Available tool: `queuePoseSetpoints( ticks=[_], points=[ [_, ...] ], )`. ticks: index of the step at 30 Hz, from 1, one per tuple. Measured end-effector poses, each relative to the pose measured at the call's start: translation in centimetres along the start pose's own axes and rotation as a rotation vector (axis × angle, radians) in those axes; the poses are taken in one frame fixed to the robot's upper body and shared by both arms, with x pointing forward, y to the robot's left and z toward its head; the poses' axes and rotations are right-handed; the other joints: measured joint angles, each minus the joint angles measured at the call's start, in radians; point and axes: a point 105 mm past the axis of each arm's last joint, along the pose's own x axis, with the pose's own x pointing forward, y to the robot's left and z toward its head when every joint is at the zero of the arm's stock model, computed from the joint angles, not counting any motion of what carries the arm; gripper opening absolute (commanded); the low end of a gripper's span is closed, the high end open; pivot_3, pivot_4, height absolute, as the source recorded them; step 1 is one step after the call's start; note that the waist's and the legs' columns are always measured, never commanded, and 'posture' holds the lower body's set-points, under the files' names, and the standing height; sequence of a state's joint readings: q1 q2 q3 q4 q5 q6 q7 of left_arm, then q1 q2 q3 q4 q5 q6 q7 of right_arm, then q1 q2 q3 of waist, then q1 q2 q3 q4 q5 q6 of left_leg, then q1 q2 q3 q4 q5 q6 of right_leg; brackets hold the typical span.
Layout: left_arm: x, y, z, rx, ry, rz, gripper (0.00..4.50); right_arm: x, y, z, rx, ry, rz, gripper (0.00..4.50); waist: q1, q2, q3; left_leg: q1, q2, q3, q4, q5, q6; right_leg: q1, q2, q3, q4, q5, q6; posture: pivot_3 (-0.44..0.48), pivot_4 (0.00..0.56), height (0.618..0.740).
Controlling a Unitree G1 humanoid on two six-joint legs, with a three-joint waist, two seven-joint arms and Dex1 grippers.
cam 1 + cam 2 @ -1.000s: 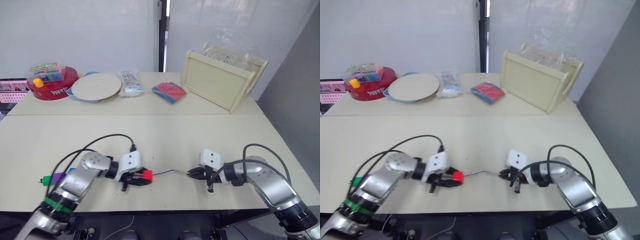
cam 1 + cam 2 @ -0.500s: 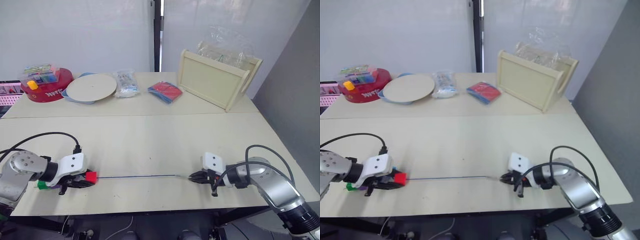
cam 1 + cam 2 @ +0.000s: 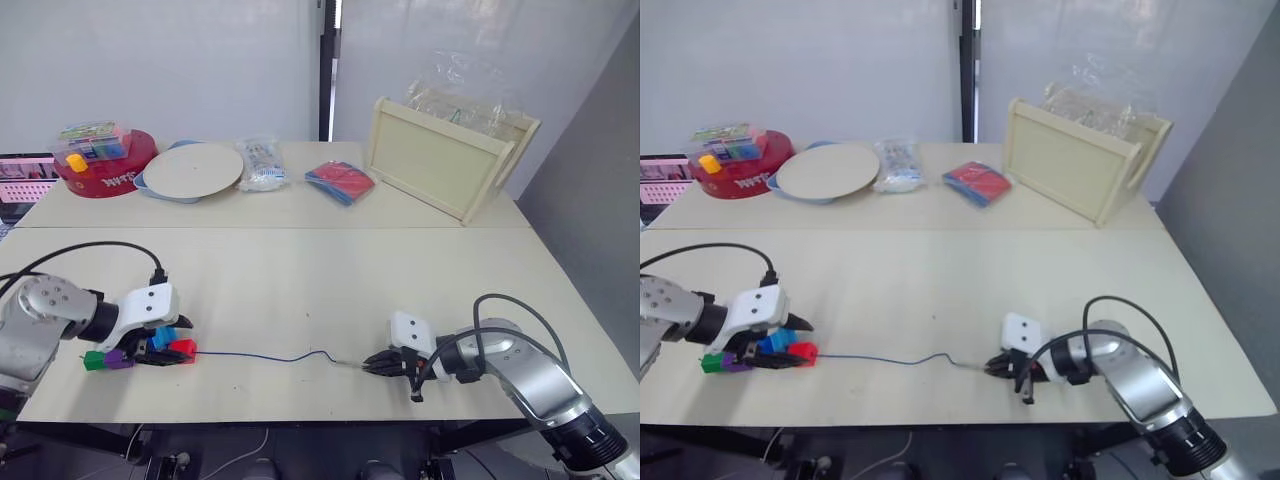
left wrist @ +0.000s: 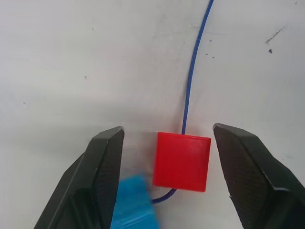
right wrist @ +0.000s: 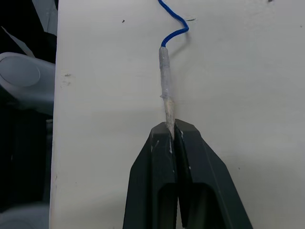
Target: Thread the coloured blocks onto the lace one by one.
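Head views: five blocks sit in a tight cluster on the near left of the tabletop [image 3: 300, 270]. The red block [image 3: 183, 347] is at the cluster's right end, with the light blue block [image 3: 163, 338] and what looks like the dark blue block [image 3: 774, 346] beside it, though the tool partly covers those two. The purple block [image 3: 117, 358] and green block [image 3: 94, 359] lie at the left end.

The lace [image 3: 265, 356] runs from the red block rightward across the tabletop, slack, with a small kink near its right end.

Left wrist view adds detail: the left tool [image 4: 167, 164] is spread wide, its two black fingers [image 4: 102, 162] standing clear on either side of the red block without touching it. The lace enters the block on its far face and a short loop shows at the near face. The light blue block sits just beside the red one, against one finger.

Right wrist view: the right tool [image 5: 171, 133] is clenched tight, pinching the very end of the lace's pale stiff tip [image 5: 166, 81]. The tip lies flat on the tabletop, the blue cord curling off beyond it.

Far side of the tabletop: red round tub [image 3: 102, 165], pale round plate [image 3: 192, 170], a clear packet [image 3: 261, 165], a red-and-blue flat pack [image 3: 337, 182], a wooden tray [image 3: 445, 165] standing on edge.
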State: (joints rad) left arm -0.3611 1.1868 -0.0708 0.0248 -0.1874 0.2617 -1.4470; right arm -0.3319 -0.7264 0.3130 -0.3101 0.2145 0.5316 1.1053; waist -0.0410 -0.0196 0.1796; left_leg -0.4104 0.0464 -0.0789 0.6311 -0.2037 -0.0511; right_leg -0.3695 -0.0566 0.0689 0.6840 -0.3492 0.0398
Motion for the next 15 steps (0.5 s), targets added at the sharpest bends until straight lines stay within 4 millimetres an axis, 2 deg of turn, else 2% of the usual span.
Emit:
queuePoseSetpoints(
  ticks=[5, 15],
  points=[
    [-1.2, -0.2, 0.0, 0.067, 0.184, -0.096, 3.16, 0.9, 0.5, 0.2, -0.005, -0.011, 0.01, 0.0, -0.003, 0.0, 0.0, 0.0, 0.0, 0.0, -0.001, 0.0, 0.0, 0.0, 0.0, 0.0, 0.0, 0.0, 0.0, 0.0, 0.15, 0.74],
    [1.6, -0.8, -1.1, 0.06, 0.336, -0.177, 3.16, 1.3, 0.7, 0.6, 0.01, -0.022, -0.029, 0.0, -0.002, 0.0, 0.0, 0.0, 0.0, 0.0, 0.0, 0.0, 0.0, -0.001, 0.001, 0.0, 0.0, 0.0, 0.0, 0.0, 0.15, 0.74]
  ],
)
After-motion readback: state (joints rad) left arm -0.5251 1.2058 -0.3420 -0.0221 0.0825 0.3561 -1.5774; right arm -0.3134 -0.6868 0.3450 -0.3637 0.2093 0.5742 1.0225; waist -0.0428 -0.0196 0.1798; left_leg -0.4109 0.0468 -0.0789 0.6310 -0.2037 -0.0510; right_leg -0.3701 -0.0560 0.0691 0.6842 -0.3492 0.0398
